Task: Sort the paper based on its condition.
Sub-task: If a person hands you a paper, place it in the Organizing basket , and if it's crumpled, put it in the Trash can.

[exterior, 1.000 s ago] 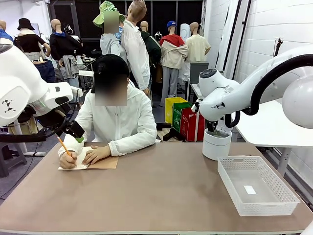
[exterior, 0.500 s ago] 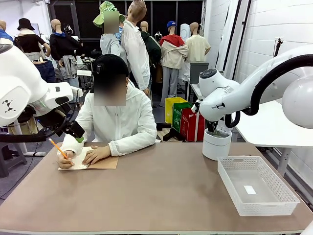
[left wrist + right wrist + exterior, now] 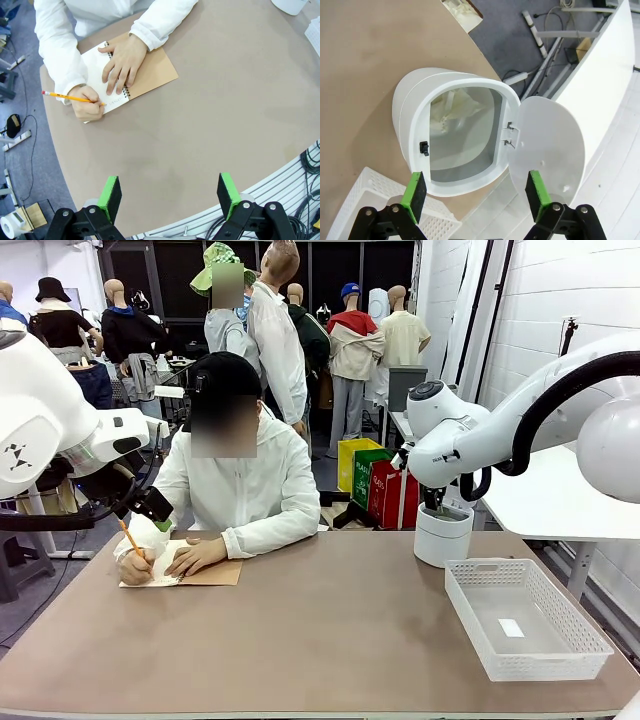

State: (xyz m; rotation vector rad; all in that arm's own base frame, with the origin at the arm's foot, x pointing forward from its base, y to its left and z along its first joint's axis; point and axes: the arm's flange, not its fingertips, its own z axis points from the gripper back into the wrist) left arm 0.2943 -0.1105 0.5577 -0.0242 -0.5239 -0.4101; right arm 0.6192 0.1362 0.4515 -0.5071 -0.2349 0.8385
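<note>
Pencil writing on the brown-covered spiral notebook is too small to read. From the left wrist, the left arm's fingers stand wide and empty over the brown counter. From the right wrist, the right arm's fingers gape empty above an open white lidded bin holding crumpled white paper.

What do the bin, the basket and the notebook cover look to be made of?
Bin: probably white plastic, smooth with a slight sheen and a moulded rim.
Basket: white plastic, likely rigid, going by the moulded lattice walls.
Notebook cover: matte brown card, it seems; it looks flat and uncoated.
</note>
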